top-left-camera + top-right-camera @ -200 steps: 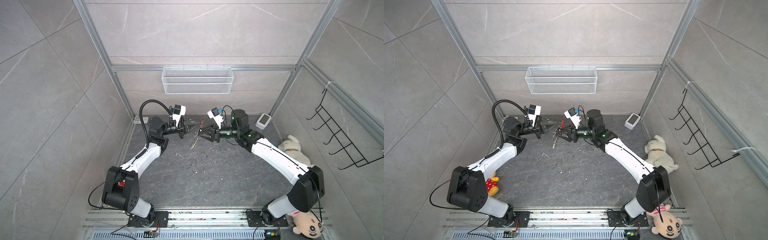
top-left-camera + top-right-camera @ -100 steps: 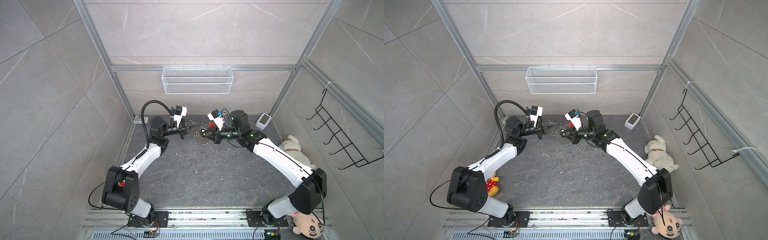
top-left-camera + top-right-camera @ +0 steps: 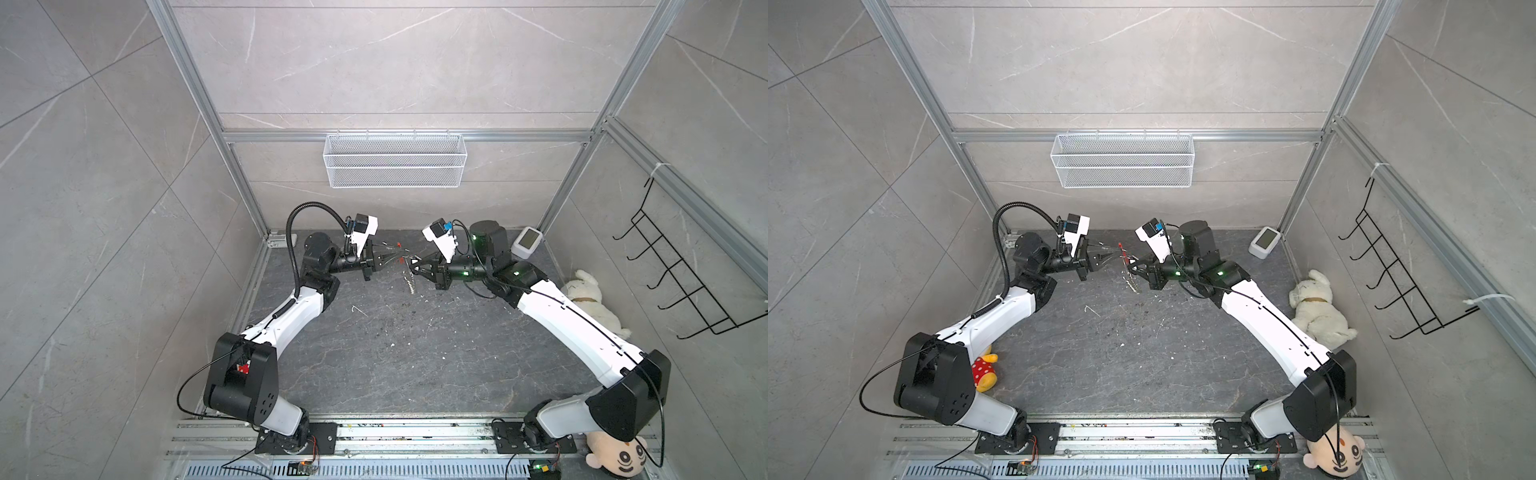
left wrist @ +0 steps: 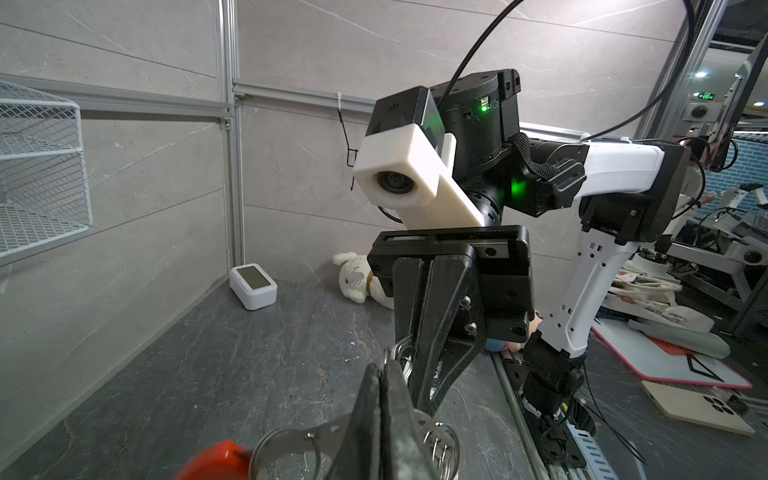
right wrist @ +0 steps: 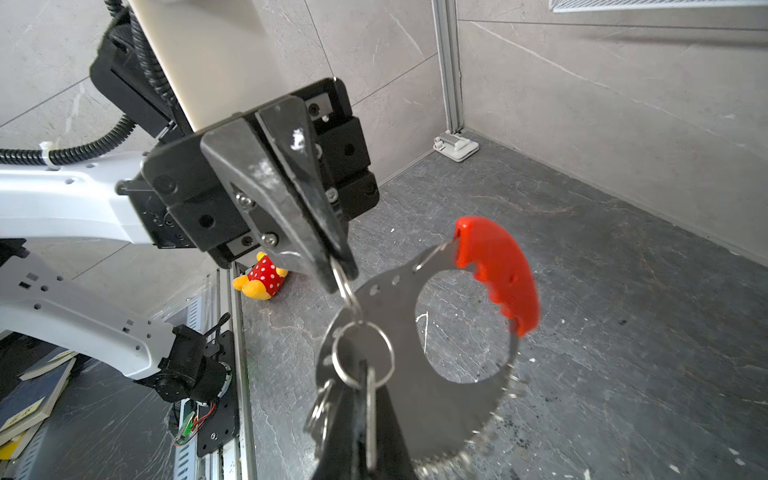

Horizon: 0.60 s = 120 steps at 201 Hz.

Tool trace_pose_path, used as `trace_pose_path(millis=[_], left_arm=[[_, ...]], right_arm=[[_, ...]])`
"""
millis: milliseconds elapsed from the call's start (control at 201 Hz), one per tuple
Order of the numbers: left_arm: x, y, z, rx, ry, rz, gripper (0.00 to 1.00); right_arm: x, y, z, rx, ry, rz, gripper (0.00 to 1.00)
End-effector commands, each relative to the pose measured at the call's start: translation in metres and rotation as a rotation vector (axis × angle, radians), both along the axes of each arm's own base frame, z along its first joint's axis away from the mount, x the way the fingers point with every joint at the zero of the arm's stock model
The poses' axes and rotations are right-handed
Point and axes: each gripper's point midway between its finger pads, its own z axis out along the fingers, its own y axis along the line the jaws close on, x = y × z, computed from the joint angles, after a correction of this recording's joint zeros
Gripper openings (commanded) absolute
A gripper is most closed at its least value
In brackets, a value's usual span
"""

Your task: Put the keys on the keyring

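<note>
Change: right tool (image 3: pixel 412 263) is now being kept clenched, where a second earlier its jaws were being held partly apart; the silver strand (image 3: pixel 409 283) hanging under it is being carried farther toward the right arm's side.
keyring (image 5: pixel 415 395): is being held in the air above the tabletop (image 3: pixel 415 353), between the two tools, at the rear middle in both top views; its red bar (image 5: pixel 494 270) is being carried on the arc apart from both tools.
left tool (image 5: pixel 338 274): is being kept clenched on a small split ring (image 5: pixel 348 293) that is hanging on the keyring's edge.
keys (image 5: pixel 370 411): are being gripped edge-on in the right tool, strung on a larger ring (image 5: pixel 336 353) that is being seen lying over the keyring's flat metal.
relation: both tool tips are being kept just beside each other, on the same edge of the keyring.
</note>
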Motion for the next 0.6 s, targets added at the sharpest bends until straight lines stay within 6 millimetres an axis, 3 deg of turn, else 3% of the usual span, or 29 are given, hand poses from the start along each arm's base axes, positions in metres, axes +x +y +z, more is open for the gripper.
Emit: trace_pose_path(millis=[0, 393, 592], left_arm=[[-0.01, 0.007, 0.025, -0.029, -0.106, 0.01, 0.0], [-0.007, 0.006, 0.035, -0.071, -0.106, 0.011, 0.0], [-0.007, 0.005, 0.035, -0.072, -0.105, 0.008, 0.0]], right_arm=[[0.0, -0.003, 0.015, 0.004, -0.032, 0.003, 0.0], [-0.008, 0.028, -0.008, 0.061, 0.067, 0.1, 0.0], [-0.007, 0.029, -0.008, 0.053, 0.06, 0.098, 0.0]])
